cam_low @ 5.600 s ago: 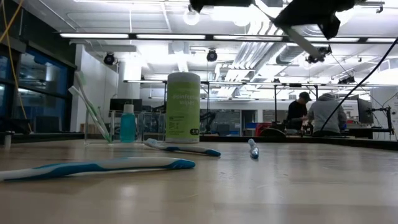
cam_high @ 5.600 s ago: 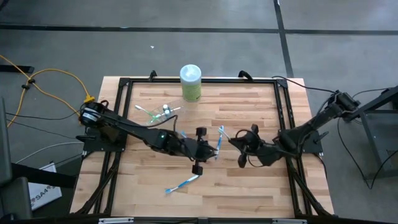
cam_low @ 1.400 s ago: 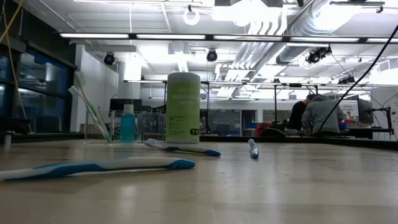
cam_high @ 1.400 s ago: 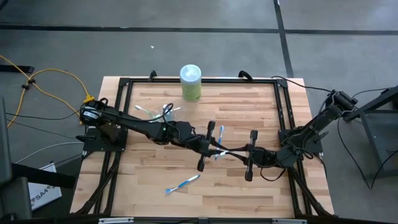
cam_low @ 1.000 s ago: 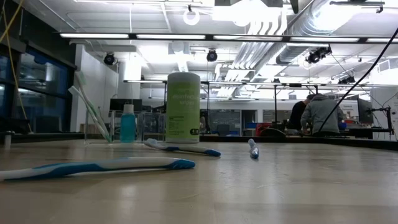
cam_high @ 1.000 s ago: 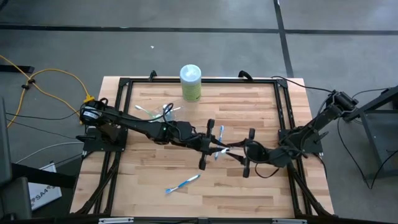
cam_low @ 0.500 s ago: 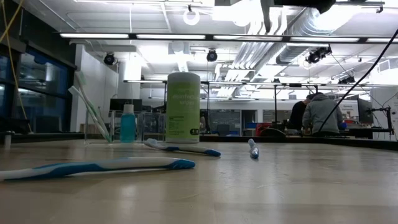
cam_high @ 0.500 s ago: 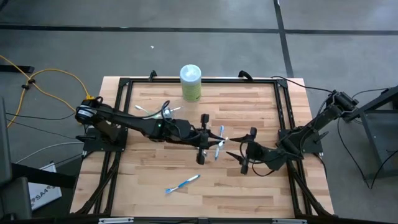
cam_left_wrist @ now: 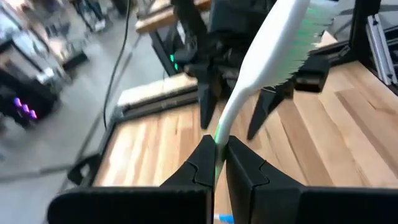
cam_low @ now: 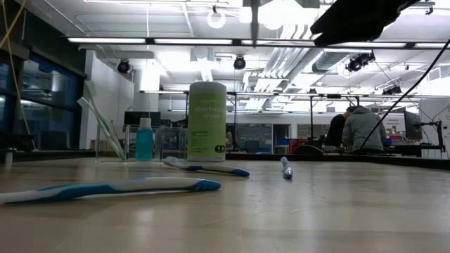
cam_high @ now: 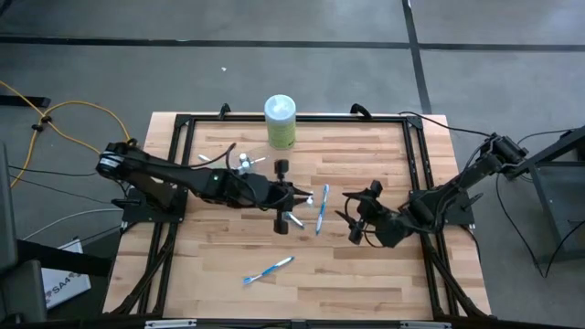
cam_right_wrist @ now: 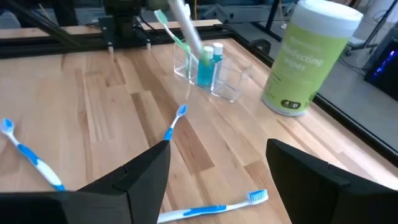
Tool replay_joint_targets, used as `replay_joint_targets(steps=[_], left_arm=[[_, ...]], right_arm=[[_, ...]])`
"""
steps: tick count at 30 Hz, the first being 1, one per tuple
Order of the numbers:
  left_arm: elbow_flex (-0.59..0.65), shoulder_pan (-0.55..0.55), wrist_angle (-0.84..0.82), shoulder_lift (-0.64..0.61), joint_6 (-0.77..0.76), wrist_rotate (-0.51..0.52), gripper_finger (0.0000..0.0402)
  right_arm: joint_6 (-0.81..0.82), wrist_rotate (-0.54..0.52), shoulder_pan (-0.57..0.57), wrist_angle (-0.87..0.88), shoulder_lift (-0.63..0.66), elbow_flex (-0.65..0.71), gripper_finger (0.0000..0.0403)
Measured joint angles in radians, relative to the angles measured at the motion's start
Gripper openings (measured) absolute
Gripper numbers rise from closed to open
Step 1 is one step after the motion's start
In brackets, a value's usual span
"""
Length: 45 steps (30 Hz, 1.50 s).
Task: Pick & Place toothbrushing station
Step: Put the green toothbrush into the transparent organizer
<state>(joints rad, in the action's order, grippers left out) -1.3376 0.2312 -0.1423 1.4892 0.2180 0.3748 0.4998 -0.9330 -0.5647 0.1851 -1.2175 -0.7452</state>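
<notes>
Left gripper (cam_high: 294, 207) at frame centre, clamped on a green-white toothbrush (cam_left_wrist: 267, 59). Right gripper (cam_high: 352, 217) right of centre, fingers spread, empty. Blue toothbrush (cam_high: 321, 208) lies on the tabletop (cam_high: 384, 151) between both grippers; clear cup (cam_right_wrist: 208, 78) upper left of centre, well apart.
</notes>
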Motion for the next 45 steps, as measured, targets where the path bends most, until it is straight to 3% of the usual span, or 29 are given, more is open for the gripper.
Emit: replay_joint_targets(steps=[4,7,20,30,36,45], left_arm=[[0.035,-0.030,-0.044,-0.036,-0.086,0.025,0.0007],[0.099,-0.044,-0.047,-0.086,-0.134,0.117,0.0007],[0.526,-0.051,0.024,-0.473,-0.337,0.404,0.0007],[0.749,-0.052,0.021,-0.646,-0.456,0.548,0.0007],[0.824,-0.051,0.021,-0.696,-0.522,0.604,0.0007],[0.827,-0.019,-0.008,-0.697,-0.554,0.647,0.0007]], right_arm=[[0.005,0.000,0.003,-0.001,0.000,0.000,0.0259],[0.017,0.001,0.002,-0.001,0.000,0.000,0.0259],[0.028,0.025,0.002,-0.009,0.000,0.000,0.0259],[0.030,0.026,0.002,-0.034,0.000,0.000,0.0259],[0.031,0.026,0.002,-0.040,0.000,0.000,0.0259],[0.031,0.027,0.002,-0.040,0.000,0.000,0.0259]])
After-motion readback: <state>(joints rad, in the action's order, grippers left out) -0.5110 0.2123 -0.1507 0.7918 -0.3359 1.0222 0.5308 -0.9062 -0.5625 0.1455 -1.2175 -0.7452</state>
